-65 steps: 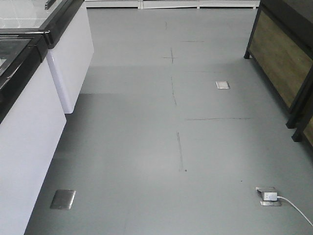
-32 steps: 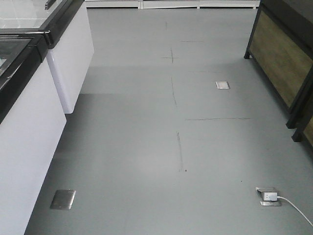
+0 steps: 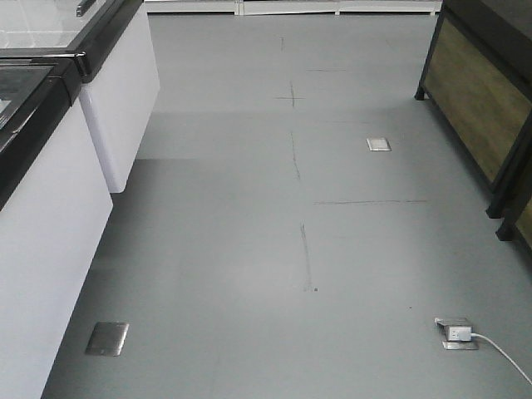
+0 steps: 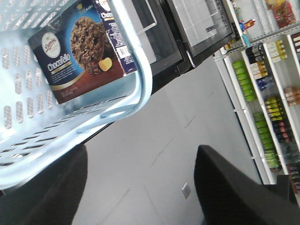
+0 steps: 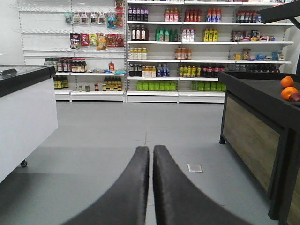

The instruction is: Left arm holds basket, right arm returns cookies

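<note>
Pressing its two fingers flat together, my right gripper (image 5: 151, 150) is carrying nothing and is pointing down the aisle. I am judging that it is closed simply because it has nothing to hold yet. Out past it the grey floor (image 5: 93, 140) is running to the stocked shelves (image 5: 187, 47), which are standing well apart from me. A white chest cabinet (image 5: 23, 117) is flanking one side and a dark stand (image 5: 262, 122) bearing oranges (image 5: 287, 86) the other.

My left gripper (image 4: 140, 150) is showing its jaws spread wide, with bare floor between them. The basket (image 4: 140, 79) is hanging tilted just above, its rim running down behind one finger (image 4: 42, 187). I am guessing it is hooked there rather than pinched, though I cannot tell. The cookies (image 4: 77, 51) are lying inside, face up against the slotted wall, so the return is not yet begun. I am keeping the basket's mouth turned toward the open side, I think, so that my right arm can reach in, open its fingers and lift the box out.
</note>
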Robot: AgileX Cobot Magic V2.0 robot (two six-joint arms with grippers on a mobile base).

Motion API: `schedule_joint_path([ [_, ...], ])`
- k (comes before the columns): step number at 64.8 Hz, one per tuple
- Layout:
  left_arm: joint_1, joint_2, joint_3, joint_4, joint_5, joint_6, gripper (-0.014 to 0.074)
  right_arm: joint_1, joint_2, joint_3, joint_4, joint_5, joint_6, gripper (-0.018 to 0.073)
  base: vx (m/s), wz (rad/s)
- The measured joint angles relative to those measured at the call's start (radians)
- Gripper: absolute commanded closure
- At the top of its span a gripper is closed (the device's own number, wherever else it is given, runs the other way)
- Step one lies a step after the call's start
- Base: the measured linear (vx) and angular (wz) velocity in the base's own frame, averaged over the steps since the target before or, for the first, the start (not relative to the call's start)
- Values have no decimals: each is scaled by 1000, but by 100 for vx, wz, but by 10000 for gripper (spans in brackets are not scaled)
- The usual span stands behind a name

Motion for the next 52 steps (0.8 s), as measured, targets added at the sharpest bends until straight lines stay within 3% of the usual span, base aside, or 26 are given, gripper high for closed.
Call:
schedule_joint_path([
  [20,18,173,0,-366,-37,250,135,0,0,0,0,0,0,570,0,0],
  [52,18,360,0,-681,-53,429,71,0,0,0,0,0,0,570,0,0],
])
